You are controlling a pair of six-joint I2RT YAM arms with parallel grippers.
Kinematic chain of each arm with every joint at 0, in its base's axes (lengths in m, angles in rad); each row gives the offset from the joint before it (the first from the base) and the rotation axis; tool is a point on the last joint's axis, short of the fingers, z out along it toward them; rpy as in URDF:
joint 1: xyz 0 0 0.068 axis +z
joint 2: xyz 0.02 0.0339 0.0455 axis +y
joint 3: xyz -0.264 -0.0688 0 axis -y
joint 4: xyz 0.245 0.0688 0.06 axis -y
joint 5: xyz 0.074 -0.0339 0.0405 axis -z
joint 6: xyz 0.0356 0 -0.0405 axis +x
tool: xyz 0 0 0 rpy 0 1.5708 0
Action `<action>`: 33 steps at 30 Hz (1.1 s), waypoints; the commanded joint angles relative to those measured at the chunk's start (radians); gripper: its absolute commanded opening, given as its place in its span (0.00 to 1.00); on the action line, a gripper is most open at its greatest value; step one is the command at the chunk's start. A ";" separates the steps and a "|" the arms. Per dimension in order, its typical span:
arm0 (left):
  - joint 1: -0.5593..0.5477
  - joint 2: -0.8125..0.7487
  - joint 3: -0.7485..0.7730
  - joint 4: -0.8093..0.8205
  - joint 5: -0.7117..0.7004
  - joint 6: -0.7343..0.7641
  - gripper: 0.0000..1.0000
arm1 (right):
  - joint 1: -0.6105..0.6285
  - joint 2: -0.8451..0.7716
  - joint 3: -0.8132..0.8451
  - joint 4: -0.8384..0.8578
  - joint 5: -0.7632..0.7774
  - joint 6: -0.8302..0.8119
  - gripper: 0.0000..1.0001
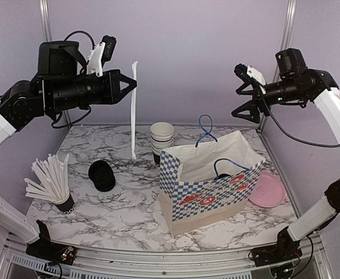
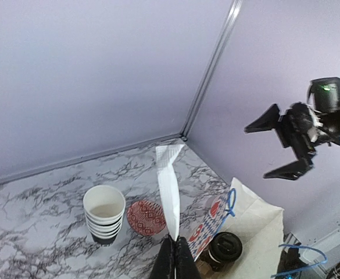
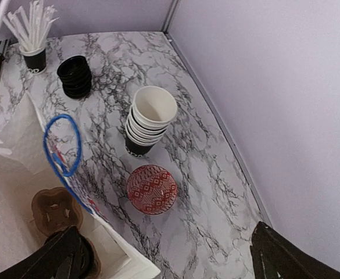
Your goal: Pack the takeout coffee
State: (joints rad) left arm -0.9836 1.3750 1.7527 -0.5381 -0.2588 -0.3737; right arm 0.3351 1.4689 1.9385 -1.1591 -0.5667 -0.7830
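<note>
The takeout coffee [image 2: 224,249], a black cup with a black lid, stands inside the open checkered paper bag [image 1: 207,197], next to a brown carrier [image 3: 53,210]. My left gripper [image 1: 129,86] is raised high at the left and is shut on a long white wrapped straw [image 1: 133,110] that hangs down from it. In the left wrist view the fingers [image 2: 176,256] pinch the straw [image 2: 168,186] above the bag's edge. My right gripper [image 1: 242,96] is open and empty, high above the bag's right side.
A stack of white-rimmed cups [image 1: 161,138] stands behind the bag, with a red patterned coaster [image 3: 152,189] beside it. A stack of black lids [image 1: 102,175] and a cup of wrapped straws [image 1: 52,180] are at the left. A pink plate [image 1: 267,189] lies right of the bag.
</note>
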 commanded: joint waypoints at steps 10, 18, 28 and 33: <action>-0.108 0.324 0.214 0.364 0.369 0.346 0.00 | -0.194 -0.082 -0.276 0.385 0.019 0.269 0.99; -0.113 0.435 0.216 0.409 0.431 0.332 0.00 | -0.194 -0.080 -0.306 0.421 0.003 0.326 0.99; -0.118 0.450 0.117 0.307 0.465 0.338 0.43 | -0.201 -0.058 -0.278 0.517 0.130 0.462 0.99; -0.118 0.436 0.173 0.183 0.347 0.415 0.82 | -0.202 -0.053 -0.269 0.541 0.066 0.490 0.99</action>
State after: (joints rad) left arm -1.0969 1.8233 1.8744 -0.2607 0.1638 -0.0315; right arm 0.1387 1.4086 1.6337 -0.6815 -0.4892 -0.3649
